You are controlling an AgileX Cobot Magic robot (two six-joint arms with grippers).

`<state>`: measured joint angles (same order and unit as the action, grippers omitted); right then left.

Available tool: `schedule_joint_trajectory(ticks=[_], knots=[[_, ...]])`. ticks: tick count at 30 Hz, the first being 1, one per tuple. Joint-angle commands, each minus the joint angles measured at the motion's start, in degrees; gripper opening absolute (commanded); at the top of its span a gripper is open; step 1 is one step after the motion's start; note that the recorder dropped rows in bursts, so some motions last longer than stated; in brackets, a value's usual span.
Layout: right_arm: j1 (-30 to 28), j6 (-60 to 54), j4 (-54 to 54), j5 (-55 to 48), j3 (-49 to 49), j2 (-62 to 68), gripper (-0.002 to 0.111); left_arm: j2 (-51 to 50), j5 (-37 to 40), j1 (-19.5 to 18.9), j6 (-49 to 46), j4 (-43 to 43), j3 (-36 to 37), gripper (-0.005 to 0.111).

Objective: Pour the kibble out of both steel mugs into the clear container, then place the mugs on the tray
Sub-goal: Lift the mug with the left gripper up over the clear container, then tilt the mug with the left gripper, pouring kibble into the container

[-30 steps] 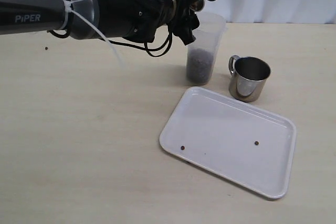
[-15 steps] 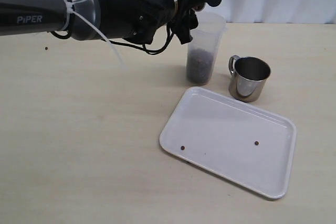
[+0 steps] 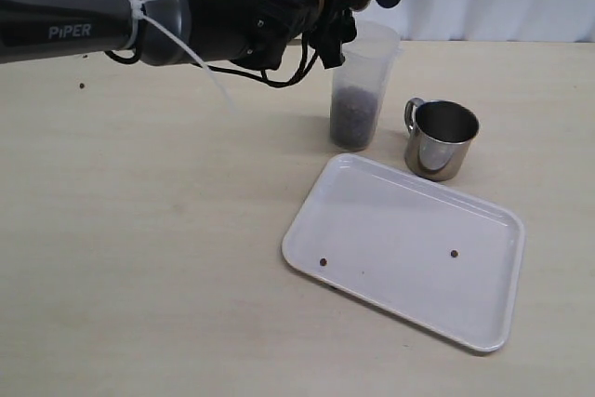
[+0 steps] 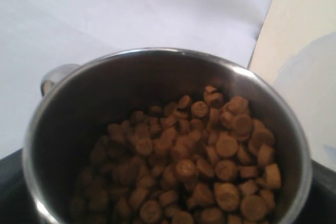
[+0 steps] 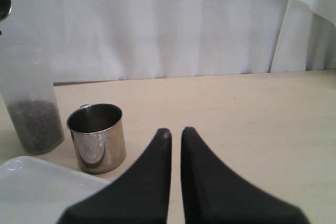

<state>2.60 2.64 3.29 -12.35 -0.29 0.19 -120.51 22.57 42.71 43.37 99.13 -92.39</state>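
the left arm is drifting a touch up and across toward the clear container (image 3: 364,81) compared with a moment earlier, and nothing else is shifting. the left gripper (image 3: 340,5) is hovering at the container's rim, its jaws spread wide and clamped around the steel mug (image 4: 105,87), which is still carrying most of its kibble (image 4: 199,166). a dark layer is already sitting in the container's lower part. to pour well, the mug's lip is needing to hang squarely over that narrow mouth before tipping slowly, since stray pellets are already lying on the tray (image 3: 400,230). the second mug (image 3: 442,141) is standing upright just beside the container, looking empty. the right gripper (image 5: 175,132) is held up nearly level with its jaws pressed together, holding nothing.
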Motion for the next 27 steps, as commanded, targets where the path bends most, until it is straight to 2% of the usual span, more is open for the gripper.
schedule_joint_trajectory(ticks=[1, 23, 27], knots=[[0.2, -0.56, 0.16, 0.09, 0.29, -0.19, 0.005, -0.3, 3.83, 0.68, -1.8, 0.82, -1.09, 0.0], [0.2, -0.56, 0.16, 0.09, 0.29, -0.19, 0.005, -2.64, 8.76, 2.9, -11.12, 0.82, -3.1, 0.0], [0.2, -0.56, 0.16, 0.09, 0.29, -0.19, 0.005, -3.76, 8.64, 2.9, -18.09, 0.82, -3.1, 0.0]])
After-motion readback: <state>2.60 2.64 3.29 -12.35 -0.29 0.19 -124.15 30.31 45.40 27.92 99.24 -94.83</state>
